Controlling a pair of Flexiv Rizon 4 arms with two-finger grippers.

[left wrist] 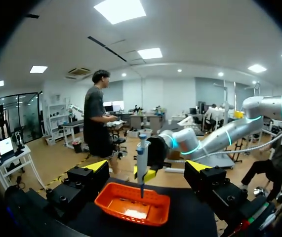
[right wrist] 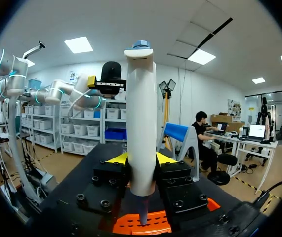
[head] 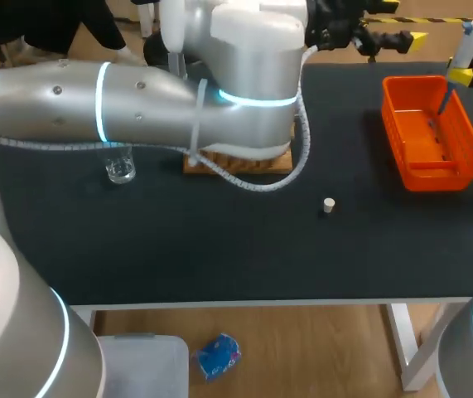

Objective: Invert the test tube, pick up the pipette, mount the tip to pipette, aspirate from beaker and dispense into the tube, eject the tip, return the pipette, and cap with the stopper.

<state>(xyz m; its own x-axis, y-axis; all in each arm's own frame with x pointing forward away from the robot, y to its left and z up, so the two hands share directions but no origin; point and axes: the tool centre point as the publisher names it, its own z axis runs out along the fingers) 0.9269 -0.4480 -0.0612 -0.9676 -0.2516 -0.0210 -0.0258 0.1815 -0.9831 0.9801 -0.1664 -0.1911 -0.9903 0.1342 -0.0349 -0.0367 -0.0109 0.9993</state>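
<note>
The table [head: 219, 257] has a dark, matte top on a white frame. On it a clear glass beaker [head: 120, 170] stands near the left side, and a small pale stopper [head: 328, 206] sits alone toward the middle, well apart from everything else. A wooden test-tube rack lies behind them, largely hidden under the left arm [head: 137, 104], which crosses the table from the left with a white coiled cable [head: 300, 149] hanging from it. An orange basket [head: 392, 124] with slotted walls rests on the right part of the table. The right tool [right wrist: 141, 159] pinches the pipette [right wrist: 141, 113], its yellow tips pressed against the white body from both sides. The pipette is upright, with its thin lower end hanging over the basket's inside. The left tool [left wrist: 147, 167] is raised above the far side of the table, facing the basket, with its fingers spread wide and nothing between them. No part of the basket or the pipette touches it.
</note>
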